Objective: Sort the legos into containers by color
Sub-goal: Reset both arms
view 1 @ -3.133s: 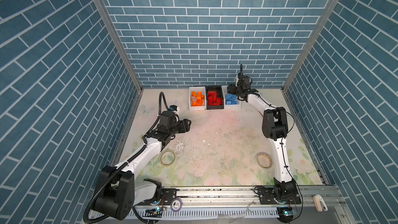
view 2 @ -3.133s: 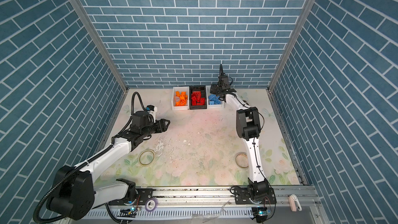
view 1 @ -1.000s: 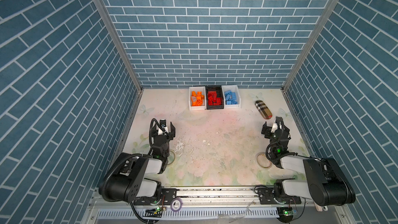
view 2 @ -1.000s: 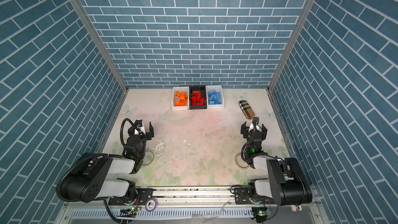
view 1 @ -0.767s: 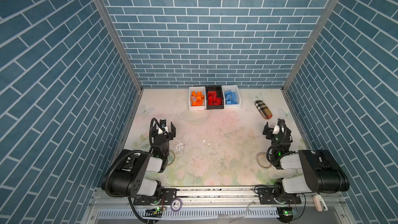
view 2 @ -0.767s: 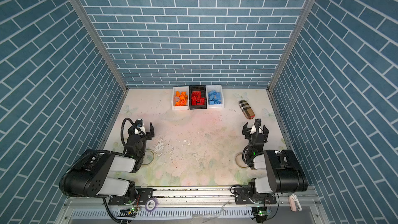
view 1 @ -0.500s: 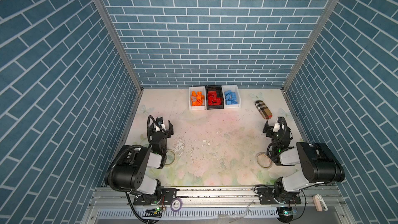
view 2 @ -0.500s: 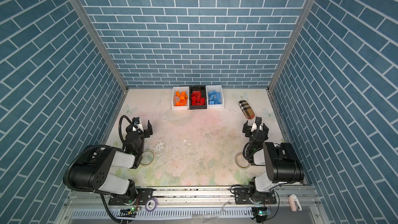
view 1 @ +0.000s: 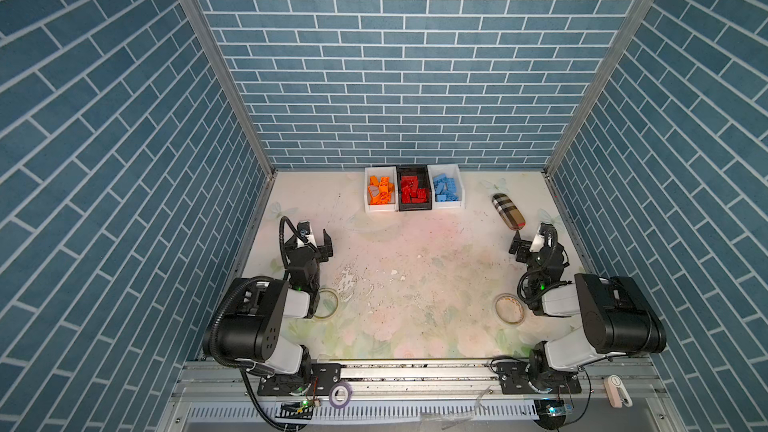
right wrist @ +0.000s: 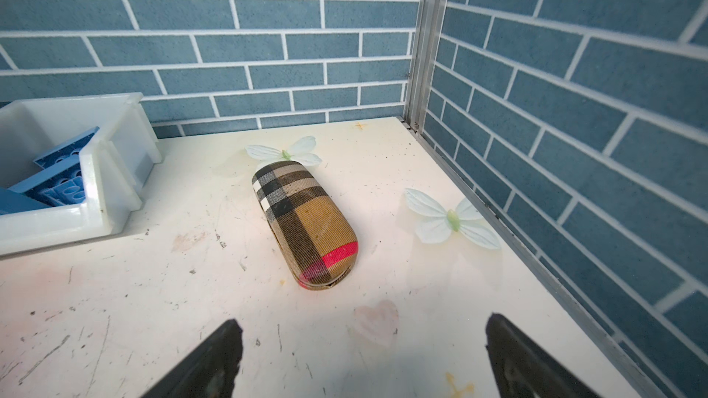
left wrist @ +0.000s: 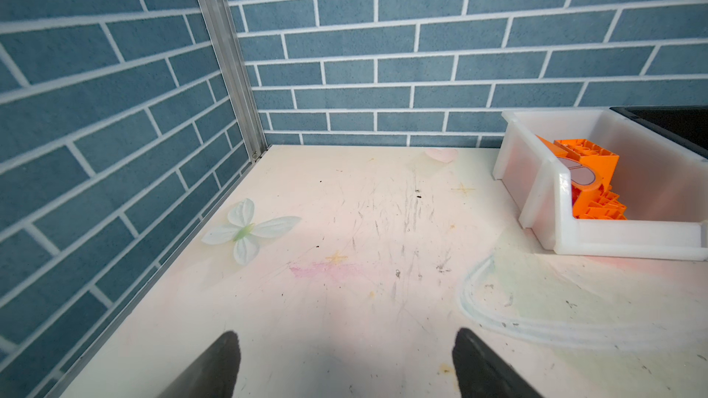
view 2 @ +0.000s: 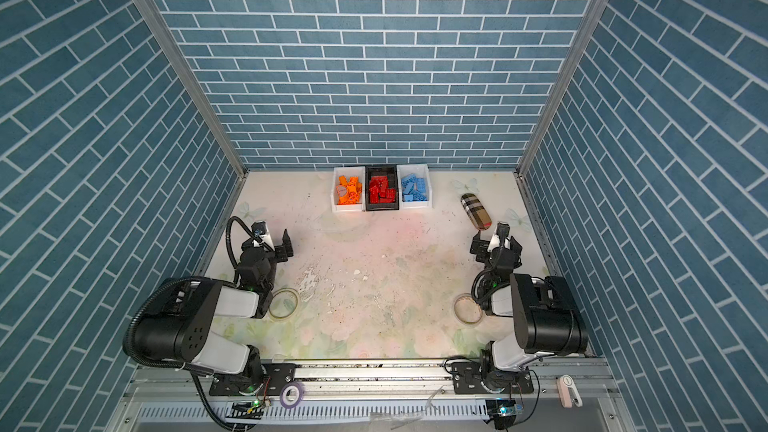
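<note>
- The legos all lie inside the containers, a row in the upper centre of both top views. The orange legos (view 1: 380,192) fill the first white container (view 1: 379,209), the red legos (view 1: 413,194) the black container (view 1: 413,208), and the blue legos (view 1: 446,191) the second white container (view 1: 449,205).
- I can find no loose brick on the tabletop (view 1: 415,251), so the sorting looks finished and no pick seems pending.
- The row runs left to right across the frame. It sits up-frame of both pincers and well apart from them.
- The left pincer (view 1: 314,243) is nearer the orange end and the right pincer (view 1: 535,243) nearer the blue end.
- Both pincers are spread wide with nothing between the fingertips, as the wrist views show (left wrist: 344,342) (right wrist: 364,325).
- The left wrist view shows only the orange bin and a sliver of the black one.
- The right wrist view shows the blue bin and the plaid case (right wrist: 304,220) near it.
- The red legos and the tape rolls (view 1: 324,303) appear only in the top views.
</note>
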Controlling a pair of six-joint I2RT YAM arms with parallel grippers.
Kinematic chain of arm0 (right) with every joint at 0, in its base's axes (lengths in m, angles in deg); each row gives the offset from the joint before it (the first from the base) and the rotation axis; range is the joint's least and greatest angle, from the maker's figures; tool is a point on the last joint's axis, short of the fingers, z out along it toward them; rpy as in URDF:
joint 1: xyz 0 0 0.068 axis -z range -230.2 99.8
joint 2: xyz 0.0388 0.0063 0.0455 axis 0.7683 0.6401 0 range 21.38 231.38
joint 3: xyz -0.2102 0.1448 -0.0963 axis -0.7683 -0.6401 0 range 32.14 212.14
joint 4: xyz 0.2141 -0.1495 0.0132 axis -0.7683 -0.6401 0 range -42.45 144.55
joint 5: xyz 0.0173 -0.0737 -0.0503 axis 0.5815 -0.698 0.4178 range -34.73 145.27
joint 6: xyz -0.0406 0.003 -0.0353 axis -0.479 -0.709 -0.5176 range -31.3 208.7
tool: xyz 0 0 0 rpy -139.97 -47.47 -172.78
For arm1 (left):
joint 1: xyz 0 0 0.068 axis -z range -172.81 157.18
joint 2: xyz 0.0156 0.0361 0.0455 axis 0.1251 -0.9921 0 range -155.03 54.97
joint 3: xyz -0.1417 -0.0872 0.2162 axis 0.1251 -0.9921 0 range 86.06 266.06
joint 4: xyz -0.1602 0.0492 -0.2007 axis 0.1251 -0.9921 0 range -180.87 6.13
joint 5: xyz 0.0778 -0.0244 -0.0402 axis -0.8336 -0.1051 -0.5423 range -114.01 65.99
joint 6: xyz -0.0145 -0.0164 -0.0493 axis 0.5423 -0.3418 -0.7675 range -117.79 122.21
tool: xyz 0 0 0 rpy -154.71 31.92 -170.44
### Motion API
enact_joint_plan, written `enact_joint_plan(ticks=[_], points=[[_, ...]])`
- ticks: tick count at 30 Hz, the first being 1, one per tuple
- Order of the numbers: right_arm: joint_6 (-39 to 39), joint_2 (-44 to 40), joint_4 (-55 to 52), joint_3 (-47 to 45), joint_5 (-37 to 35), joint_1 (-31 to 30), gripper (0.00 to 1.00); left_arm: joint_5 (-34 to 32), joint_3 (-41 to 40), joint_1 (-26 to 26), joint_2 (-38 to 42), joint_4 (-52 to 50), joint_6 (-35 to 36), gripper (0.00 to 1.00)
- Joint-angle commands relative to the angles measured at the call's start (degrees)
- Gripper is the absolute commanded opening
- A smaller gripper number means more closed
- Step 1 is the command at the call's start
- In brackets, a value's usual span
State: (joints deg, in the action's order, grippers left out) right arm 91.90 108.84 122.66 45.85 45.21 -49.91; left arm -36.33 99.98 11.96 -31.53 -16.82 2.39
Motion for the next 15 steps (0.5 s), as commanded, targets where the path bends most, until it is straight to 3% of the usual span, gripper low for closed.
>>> enact_joint_plan(ticks=[1, 15], points=[[1.06, -0.72, 0.53, -0.19, 0.55, 0.06, 0.99, 0.45, 0.67, -0.38, 0.01, 0.28, -0.63, 0.88], [1.02, -0.73, 0.35, -0.09, 0.73, 0.05, 0.99, 0.45, 0.68, -0.38, 0.01, 0.28, -0.63, 0.88]])
